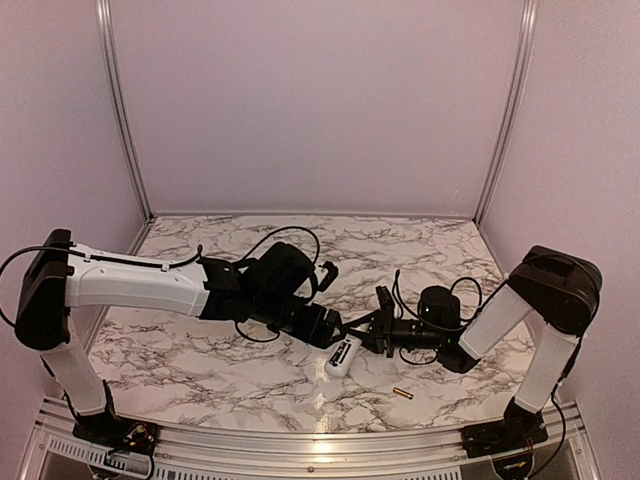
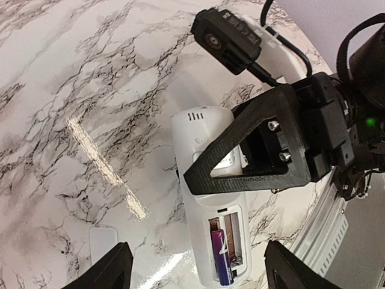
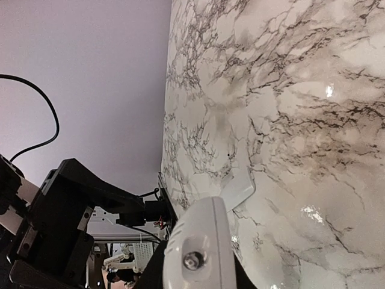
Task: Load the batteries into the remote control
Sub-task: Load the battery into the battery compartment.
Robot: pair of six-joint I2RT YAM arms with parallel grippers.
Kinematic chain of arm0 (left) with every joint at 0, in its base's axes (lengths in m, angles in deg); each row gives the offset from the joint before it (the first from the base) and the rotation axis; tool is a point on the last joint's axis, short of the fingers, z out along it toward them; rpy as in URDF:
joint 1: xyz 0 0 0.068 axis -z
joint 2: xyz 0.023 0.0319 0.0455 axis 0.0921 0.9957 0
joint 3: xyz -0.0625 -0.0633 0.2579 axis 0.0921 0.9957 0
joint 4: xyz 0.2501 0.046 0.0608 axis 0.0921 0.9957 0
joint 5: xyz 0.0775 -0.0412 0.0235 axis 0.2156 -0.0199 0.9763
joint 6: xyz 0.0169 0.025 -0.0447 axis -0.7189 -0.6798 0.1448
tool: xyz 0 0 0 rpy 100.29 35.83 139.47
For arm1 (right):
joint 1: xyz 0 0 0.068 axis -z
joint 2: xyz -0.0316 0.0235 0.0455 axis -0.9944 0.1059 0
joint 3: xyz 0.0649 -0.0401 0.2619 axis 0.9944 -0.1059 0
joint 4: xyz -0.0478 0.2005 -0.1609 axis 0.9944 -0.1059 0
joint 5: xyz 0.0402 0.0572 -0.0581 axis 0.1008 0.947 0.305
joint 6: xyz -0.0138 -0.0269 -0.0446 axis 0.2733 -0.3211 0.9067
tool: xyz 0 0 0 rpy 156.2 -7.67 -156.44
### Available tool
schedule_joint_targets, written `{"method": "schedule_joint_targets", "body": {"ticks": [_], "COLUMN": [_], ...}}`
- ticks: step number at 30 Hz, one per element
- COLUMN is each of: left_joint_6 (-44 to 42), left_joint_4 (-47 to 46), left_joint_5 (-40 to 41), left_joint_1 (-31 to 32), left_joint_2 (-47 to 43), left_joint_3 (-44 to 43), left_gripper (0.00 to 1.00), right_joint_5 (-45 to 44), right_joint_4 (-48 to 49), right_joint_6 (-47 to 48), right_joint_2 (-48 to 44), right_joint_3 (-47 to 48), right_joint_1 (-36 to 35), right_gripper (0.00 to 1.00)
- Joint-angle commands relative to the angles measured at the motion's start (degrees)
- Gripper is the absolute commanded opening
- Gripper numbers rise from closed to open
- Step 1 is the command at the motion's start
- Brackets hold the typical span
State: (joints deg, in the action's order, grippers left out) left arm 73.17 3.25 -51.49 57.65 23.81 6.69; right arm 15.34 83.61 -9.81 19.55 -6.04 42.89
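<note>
Lilac walls (image 1: 320, 100) close in a marbled bench (image 1: 200, 360) (a streak of glare runs across it). The right hand (image 1: 365, 335) is clamped on the remote control (image 2: 195, 135), with one black finger (image 2: 240, 165) crossing its white back beside the open compartment. The left hand (image 2: 197, 247) hovers over that end, fingers wide apart. A loose battery cover (image 2: 103, 241) lies just beside one of them. A blue-violet cell (image 2: 218, 256) sits in the compartment. The gold cell (image 1: 403, 393) lies on the bench near the right hand, untouched.
</note>
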Motion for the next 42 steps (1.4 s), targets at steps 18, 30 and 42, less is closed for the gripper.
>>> {"method": "schedule_joint_targets", "body": {"ticks": [18,30,42], "left_joint_6": [-23.9,-19.3,-17.2], "left_joint_4": [-29.7,-36.1,-35.2], "left_joint_5": [-18.6,-23.7,-23.3], "left_joint_1": [-1.5,-1.0,-1.0], "left_joint_2": [-15.5,-9.3,-5.8], "left_joint_3": [26.3,25.4,23.3], "left_gripper": [0.97,0.98,0.91], "right_joint_5": [11.0,12.4,12.9], "right_joint_4": [2.0,0.8,2.5], "right_joint_6": [3.0,4.5,4.1], "right_joint_2": [-4.5,-5.1,-4.3], "right_joint_3": [2.0,3.8,4.3], "right_joint_1": [-0.6,-1.1,-2.2], "right_gripper": [0.00,0.00,0.00]}}
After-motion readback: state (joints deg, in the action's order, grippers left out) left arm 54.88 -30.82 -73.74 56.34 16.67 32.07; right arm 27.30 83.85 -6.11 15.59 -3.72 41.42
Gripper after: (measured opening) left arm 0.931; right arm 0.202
